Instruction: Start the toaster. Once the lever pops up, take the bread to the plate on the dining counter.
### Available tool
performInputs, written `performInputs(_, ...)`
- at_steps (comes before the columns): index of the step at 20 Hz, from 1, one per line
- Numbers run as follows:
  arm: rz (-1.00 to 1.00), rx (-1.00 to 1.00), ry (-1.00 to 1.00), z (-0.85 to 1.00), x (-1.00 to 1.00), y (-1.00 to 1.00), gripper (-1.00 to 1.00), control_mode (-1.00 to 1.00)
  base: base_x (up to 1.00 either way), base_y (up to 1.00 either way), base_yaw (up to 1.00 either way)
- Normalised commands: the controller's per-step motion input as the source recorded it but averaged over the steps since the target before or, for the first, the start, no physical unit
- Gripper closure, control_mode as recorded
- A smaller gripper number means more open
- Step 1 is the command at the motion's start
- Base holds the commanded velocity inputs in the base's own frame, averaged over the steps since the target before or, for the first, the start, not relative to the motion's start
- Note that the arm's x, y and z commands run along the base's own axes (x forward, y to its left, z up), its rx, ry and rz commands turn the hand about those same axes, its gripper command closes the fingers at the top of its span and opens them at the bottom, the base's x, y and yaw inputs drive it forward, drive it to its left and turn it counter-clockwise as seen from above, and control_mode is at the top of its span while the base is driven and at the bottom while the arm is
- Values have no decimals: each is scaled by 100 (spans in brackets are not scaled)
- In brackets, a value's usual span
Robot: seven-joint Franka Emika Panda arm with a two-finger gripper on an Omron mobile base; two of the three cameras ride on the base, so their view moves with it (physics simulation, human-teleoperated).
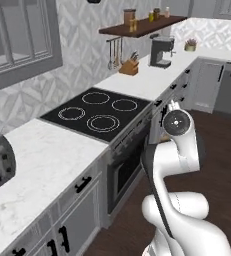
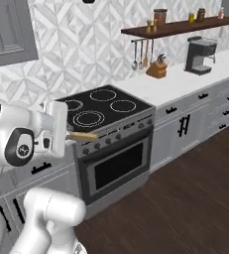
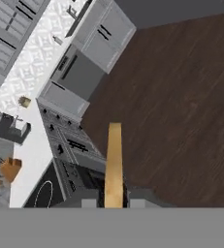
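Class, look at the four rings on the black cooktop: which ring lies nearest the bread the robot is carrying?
The front-left ring, the one closest to the stove's knob row. The bread hangs just beyond that front edge, while the other three rings sit further back or right.

Both base views look forward and down from behind the arm — left and right — sharing the black cooktop (image 1: pixel 99 111) and far coffee machine (image 2: pixel 200 54). Hand view looks forward over the wood floor (image 3: pixel 181 97) — rolled sideways.
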Motion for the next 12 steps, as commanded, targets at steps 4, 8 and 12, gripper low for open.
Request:
performInputs(4, 0, 0, 0, 0, 0, 0, 100, 100, 45, -100, -31)
performInputs(8, 0, 0, 0, 0, 0, 0, 100, 100, 32, -100, -35)
performInputs(12, 0, 0, 0, 0, 0, 0, 100, 100, 20, -100, -37)
